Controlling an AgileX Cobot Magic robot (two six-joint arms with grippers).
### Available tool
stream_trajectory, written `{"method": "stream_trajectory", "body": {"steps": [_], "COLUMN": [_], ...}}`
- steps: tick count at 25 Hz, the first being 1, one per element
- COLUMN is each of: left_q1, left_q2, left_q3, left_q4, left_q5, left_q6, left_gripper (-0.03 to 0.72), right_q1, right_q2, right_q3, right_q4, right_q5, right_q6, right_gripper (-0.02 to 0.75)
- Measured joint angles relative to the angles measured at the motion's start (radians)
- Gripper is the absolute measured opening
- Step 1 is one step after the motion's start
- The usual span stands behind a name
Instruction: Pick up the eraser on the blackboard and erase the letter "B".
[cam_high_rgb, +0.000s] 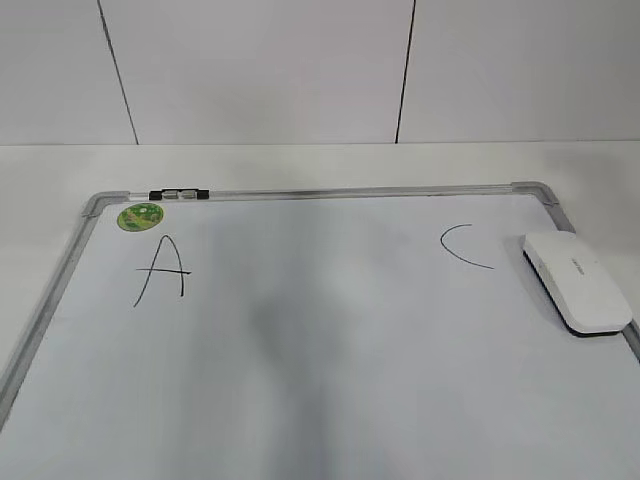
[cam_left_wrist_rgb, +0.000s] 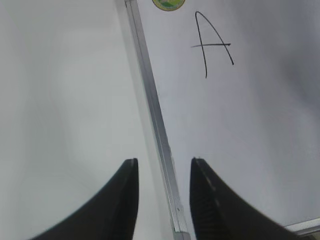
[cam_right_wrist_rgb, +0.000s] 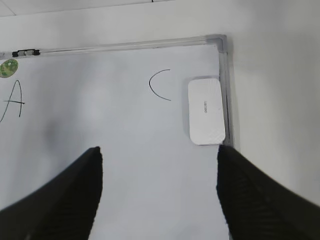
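Eraser lies flat on the blackboard, ahead of the right tool and toward its right-hand finger, long side just beside the board's right frame rail and near the far right corner. We note its white top faces up; the dark felt edge shows only in the exterior view. The letter "C" sits just to its left, apart from it.

Right tool: open wide, holding nothing, above the board short of the eraser. Left tool: fingers parted and empty, straddling the board's left frame rail, with the letter "A" and a green sticker ahead of it.

We find no letter "B" in any view. Between the "A" and the "C" there is only a faint grey patch, which we judge to be either shadow or smear. The task may already be complete, or the mark is too faint to see.

If the pick-up is the step in hand, we recommend:
- advancing the right tool and shifting it rightward until centred over the eraser;
- closing across the short width, since the rail crowds the right side;
- keeping the outer finger clear of the rail on descent;
- lifting straight up, felt side kept down.

The left tool should stay clear.
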Motion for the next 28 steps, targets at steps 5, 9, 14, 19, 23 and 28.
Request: {"method": "stream_trajectory", "body": {"steps": [5,9,14,19,23,28], "left_q1": [0.0,0.0,0.0,0.0,0.0,-0.001], "left_q2": [-0.255,-0.477,-0.722,-0.923,-1.047,-1.104], "left_q3": [0.162,0.282,0.421,0.532,0.6,0.639], "left_q4": [0.002,0.002,0.002,0.002,0.002,0.015], "left_q5": [0.01,0.015,0.028,0.03,0.009,-0.042], "left_q6": [0.0,0.0,0.0,0.0,0.0,0.0], "left_gripper": [0.245,0.241,0.241,0.241,0.241,0.241], "right_q1": [0.0,0.0,0.0,0.0,0.0,0.0], "right_q2": [-0.203,-0.347,-0.498,-0.635,-0.726,-0.79], "right_q3": [0.157,0.28,0.404,0.547,0.664,0.733], "right_q4": [0.0,0.0,0.0,0.0,-0.003,-0.008], "right_q5": [0.004,0.006,0.008,0.008,-0.003,-0.013], "right_q6": [0.0,0.0,-0.035,-0.109,-0.166,-0.197], "right_gripper": [0.552,0.552,0.552,0.552,0.552,0.552]}}
